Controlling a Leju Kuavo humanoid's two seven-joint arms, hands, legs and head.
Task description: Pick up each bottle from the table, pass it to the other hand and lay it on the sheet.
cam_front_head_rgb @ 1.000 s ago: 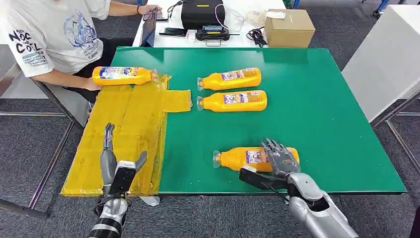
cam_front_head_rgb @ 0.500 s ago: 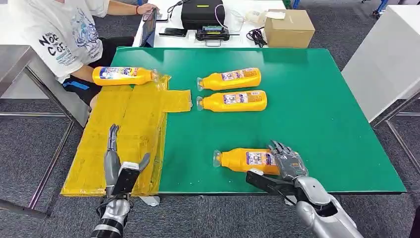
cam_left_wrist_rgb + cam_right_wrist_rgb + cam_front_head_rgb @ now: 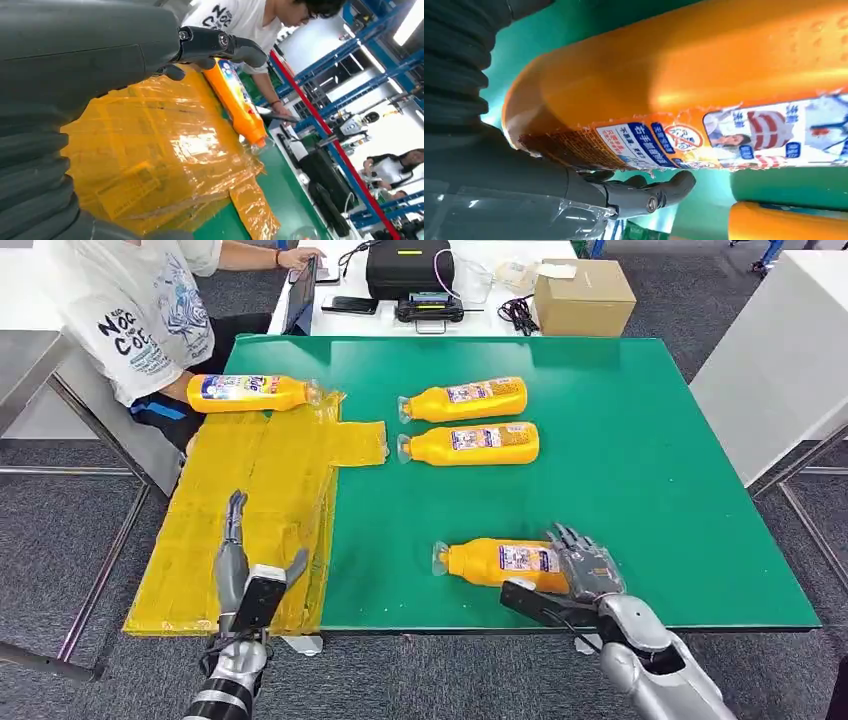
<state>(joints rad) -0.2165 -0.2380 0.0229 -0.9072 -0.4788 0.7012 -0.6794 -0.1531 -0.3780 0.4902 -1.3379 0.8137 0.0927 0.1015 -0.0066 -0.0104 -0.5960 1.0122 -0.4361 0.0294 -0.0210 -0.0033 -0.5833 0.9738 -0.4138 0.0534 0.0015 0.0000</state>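
An orange bottle (image 3: 495, 562) lies on its side near the front edge of the green table (image 3: 640, 440), cap pointing left. My right hand (image 3: 585, 575) cups its base end, fingers draped over the top and the thumb stretched along the near side; in the right wrist view a thin gap shows between the thumb (image 3: 649, 197) and the bottle (image 3: 704, 75). My left hand (image 3: 245, 575) hovers open over the near edge of the yellow sheet (image 3: 260, 490). A bottle (image 3: 245, 392) lies at the sheet's far end. Two more bottles (image 3: 465, 400) (image 3: 470, 443) lie mid-table.
A person (image 3: 140, 310) sits at the far left corner, one arm beside the bottle on the sheet. Behind the green table stand a cardboard box (image 3: 583, 295) and a black case (image 3: 408, 268). A white table (image 3: 780, 360) stands to the right.
My right hand slid from on top of the near bottle back to its base end, nudging it slightly. My left hand drifted a little right. The person shifted on the seat.
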